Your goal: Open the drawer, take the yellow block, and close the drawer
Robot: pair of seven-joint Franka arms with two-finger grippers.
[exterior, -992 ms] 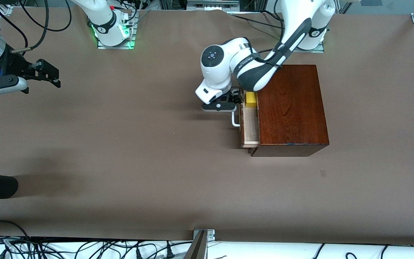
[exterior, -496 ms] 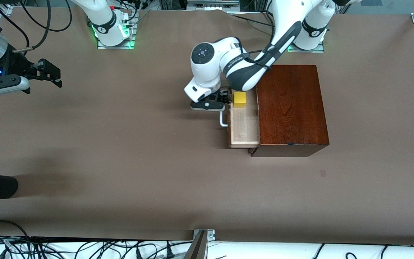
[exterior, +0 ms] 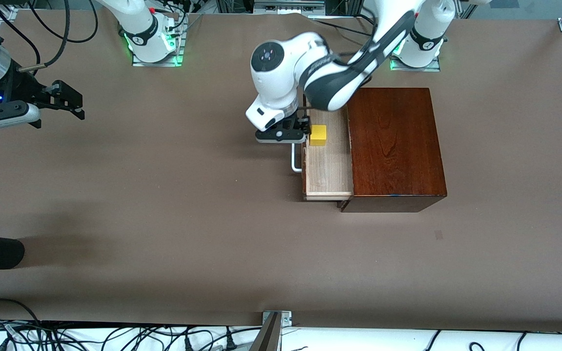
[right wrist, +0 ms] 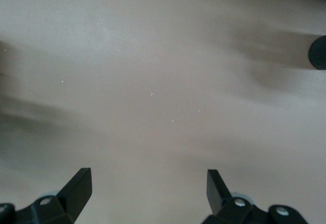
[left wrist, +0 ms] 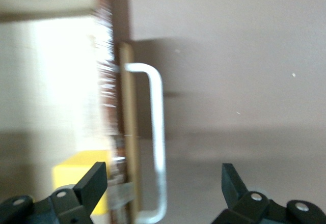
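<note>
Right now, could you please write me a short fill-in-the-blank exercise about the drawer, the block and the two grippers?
1. The drawer of the wooden box is pulled ____.
2. The yellow block lies ____ the drawer.
3. The left gripper straddles the drawer's white ____, its fingers open.
4. The right gripper, waiting over bare table at the right arm's end, is ____.

Missing words: open; in; handle; open

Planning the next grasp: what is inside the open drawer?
One yellow block sits on the drawer floor near its front panel. The part within the wooden box is hidden.

Yellow block (exterior: 317,135), pale drawer (exterior: 329,170), white handle (exterior: 294,163), reddish-brown box (exterior: 393,146).
</note>
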